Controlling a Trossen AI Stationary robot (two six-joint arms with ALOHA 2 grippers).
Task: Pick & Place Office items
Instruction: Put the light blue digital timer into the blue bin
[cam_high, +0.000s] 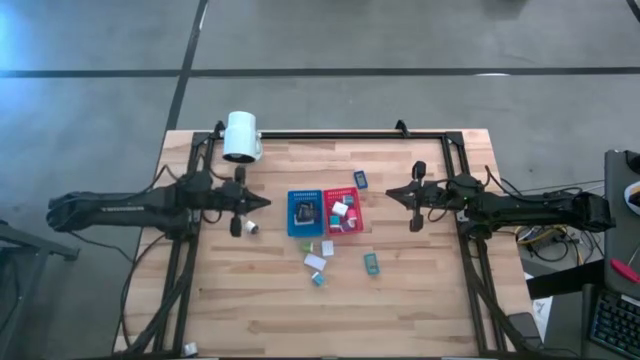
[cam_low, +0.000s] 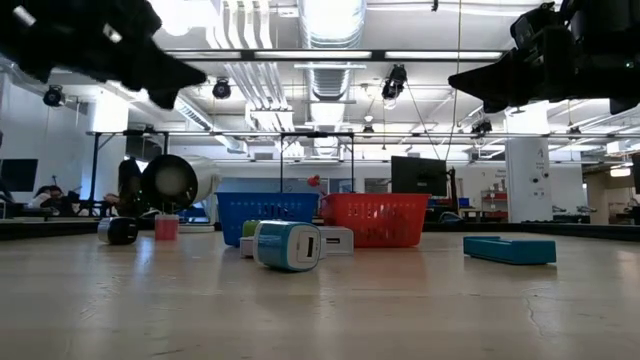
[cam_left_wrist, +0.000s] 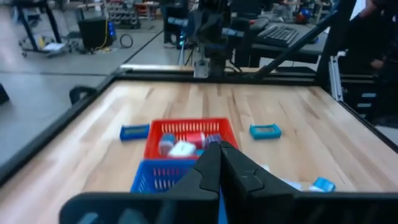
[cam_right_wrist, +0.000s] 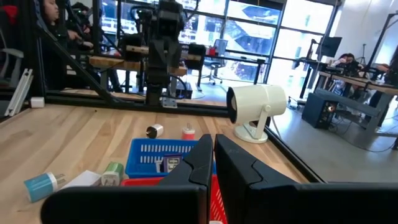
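The left pincer (cam_high: 262, 203) is held above the worktop (cam_high: 420, 290), just beside the blue tray (cam_high: 303, 213) on its left-edge side; its fingers (cam_left_wrist: 214, 171) are pressed together and nothing is pinched. The right pincer (cam_high: 390, 193) is held above the worktop toward the right edge, apart from the red tray (cam_high: 342, 212); its fingers (cam_right_wrist: 208, 158) are likewise pressed together and empty.

The two trays are set touching, side by side, near the middle of the worktop. Several office items (cam_high: 340, 211) are seen inside the red tray, and a dark one (cam_high: 304, 212) inside the blue tray. More items are scattered on the worktop toward the near edge: a white block (cam_high: 315, 262), a teal piece (cam_high: 371, 263) and a small teal block (cam_high: 318, 280). A blue item (cam_high: 360, 179) lies toward the far edge. A white cylinder (cam_high: 241, 136) stands near the far left corner.
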